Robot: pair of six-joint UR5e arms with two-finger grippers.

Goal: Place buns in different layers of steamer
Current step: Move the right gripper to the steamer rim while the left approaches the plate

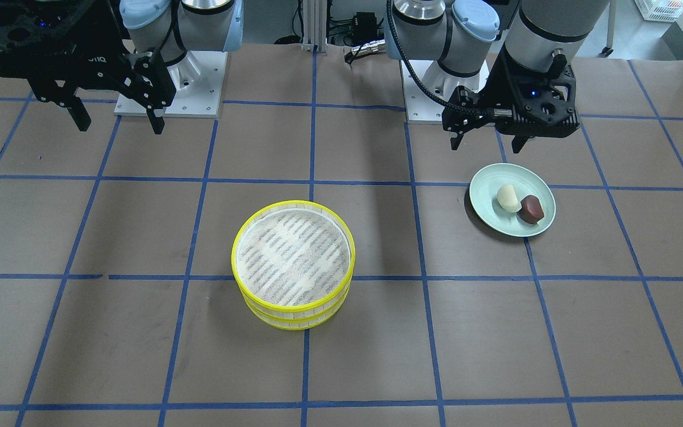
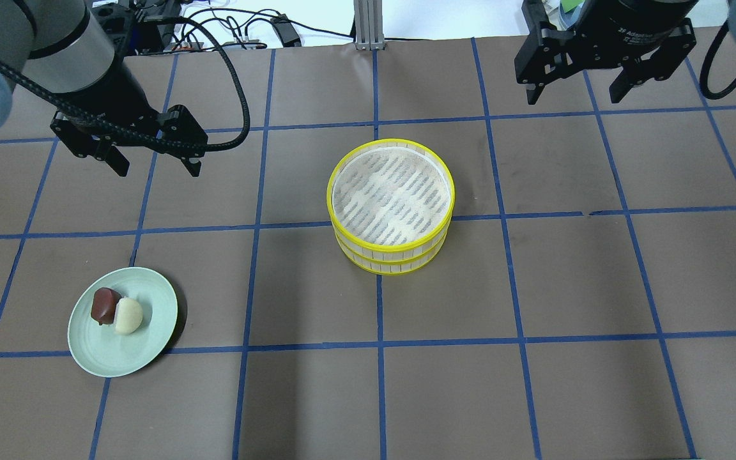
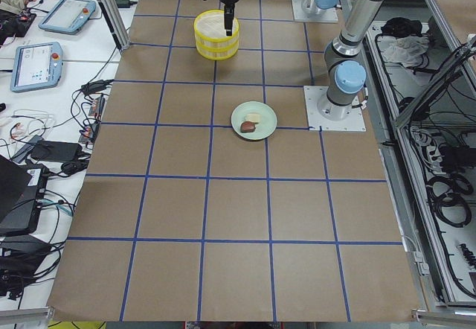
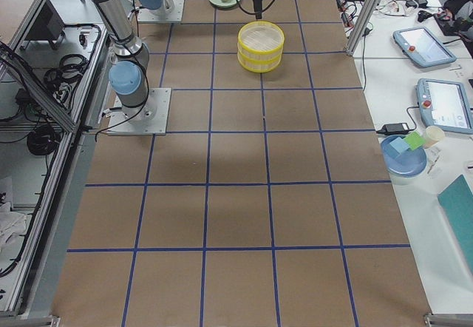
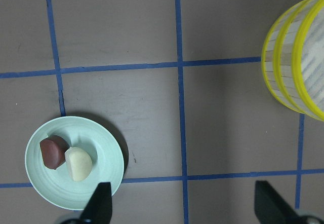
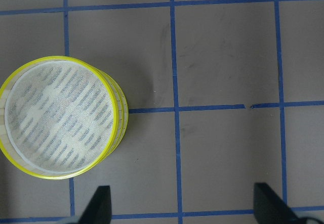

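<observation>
Two yellow-rimmed steamer layers [image 2: 391, 204] sit stacked at the table's middle, the top mesh empty; they also show in the front view [image 1: 293, 264] and the right wrist view [image 6: 61, 143]. A cream-white bun [image 2: 128, 316] and a reddish-brown bun [image 2: 103, 305] lie touching on a pale green plate [image 2: 144, 287]; the left wrist view shows the cream-white bun [image 5: 79, 163] and the reddish-brown bun [image 5: 52, 152] too. My left gripper [image 2: 154, 165] is open and empty, high above the table behind the plate. My right gripper [image 2: 575, 94] is open and empty, high at the steamer's far right.
The table is brown paper with a blue tape grid. Both arm bases [image 1: 169, 83] stand at the robot's edge. Tablets, cables and a blue plate [image 4: 403, 157] lie on side benches off the table.
</observation>
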